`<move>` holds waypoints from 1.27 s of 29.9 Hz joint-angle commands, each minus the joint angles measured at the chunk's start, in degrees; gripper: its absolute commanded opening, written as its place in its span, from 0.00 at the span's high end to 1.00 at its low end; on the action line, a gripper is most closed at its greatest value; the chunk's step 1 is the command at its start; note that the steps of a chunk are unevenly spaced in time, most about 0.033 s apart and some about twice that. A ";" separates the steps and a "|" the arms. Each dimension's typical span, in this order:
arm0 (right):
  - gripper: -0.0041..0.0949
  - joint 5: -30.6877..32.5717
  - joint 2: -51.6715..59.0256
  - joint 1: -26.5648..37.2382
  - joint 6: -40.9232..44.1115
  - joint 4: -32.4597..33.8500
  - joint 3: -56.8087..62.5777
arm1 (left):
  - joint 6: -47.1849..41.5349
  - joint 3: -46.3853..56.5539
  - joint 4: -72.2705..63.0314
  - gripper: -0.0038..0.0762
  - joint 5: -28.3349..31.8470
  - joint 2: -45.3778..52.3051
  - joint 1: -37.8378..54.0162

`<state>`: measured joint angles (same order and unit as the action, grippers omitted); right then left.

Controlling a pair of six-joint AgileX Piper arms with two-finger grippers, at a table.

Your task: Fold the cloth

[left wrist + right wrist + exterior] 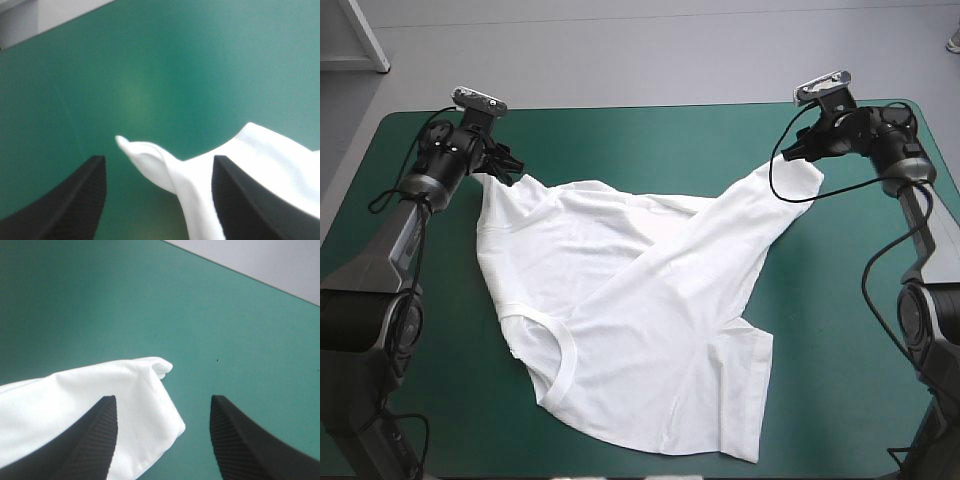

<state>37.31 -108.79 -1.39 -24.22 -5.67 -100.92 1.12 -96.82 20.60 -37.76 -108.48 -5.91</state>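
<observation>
I count one T-shirt (620, 300), white, a single garment with one neck opening (552, 340) showing toward its near left. One table (840, 330) bears it, under one teal-green cover (465, 400). I have two arms, the left arm (390, 250) and the right arm (920, 220), and so two grippers: my left gripper (508, 166) and my right gripper (796, 150). Each has two black fingers (70, 205), spread apart, four in all.
</observation>
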 commanded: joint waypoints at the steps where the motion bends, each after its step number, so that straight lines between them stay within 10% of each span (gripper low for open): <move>1: 0.45 -2.31 7.89 0.43 -0.54 -0.50 -1.97 | -0.15 -2.18 -1.20 0.38 2.05 9.39 -0.07; 11: 0.47 3.59 24.00 0.43 -0.54 -8.42 -1.97 | 1.86 -1.98 -6.23 0.40 -11.35 21.73 -0.07; 23: 0.47 30.36 36.36 -0.08 -2.08 -27.95 -1.62 | 0.28 23.29 -13.34 0.42 -15.29 40.47 -0.07; 29: 0.55 30.20 40.62 -7.50 -3.21 -34.06 7.09 | -7.41 36.89 -10.47 0.42 -5.95 41.95 0.85; 38: 0.56 22.58 40.56 -28.94 -2.80 -25.10 22.49 | 0.89 35.63 -27.80 0.50 -0.37 28.17 10.33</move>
<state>65.79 -69.23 -24.80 -26.98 -31.99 -80.38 -2.83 -58.07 0.00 -41.13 -77.78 2.05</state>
